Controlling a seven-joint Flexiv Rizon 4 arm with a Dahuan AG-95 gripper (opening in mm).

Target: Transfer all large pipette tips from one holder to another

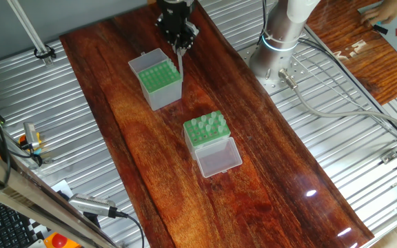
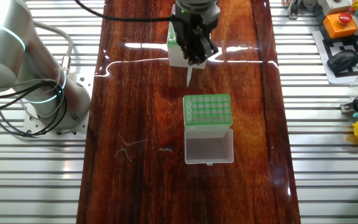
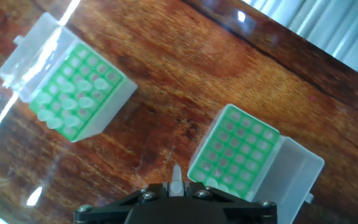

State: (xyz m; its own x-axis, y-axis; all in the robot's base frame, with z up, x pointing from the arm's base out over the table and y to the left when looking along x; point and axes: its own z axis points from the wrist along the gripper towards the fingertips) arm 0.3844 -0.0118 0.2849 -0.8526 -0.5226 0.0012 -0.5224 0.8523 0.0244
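- Pincer [image 1: 180, 48] upper centre of frame, clamped on one tip [image 1: 180, 65], point hanging down.
- Tip hangs just beside the grey box [image 1: 158, 81], at its right edge; in the hand view it sits off that rack's corner.
- Source box [image 1: 206, 131] mid-frame on tabletop [image 1: 267, 172], lid open, several tips standing in its rack [image 3: 73, 93].
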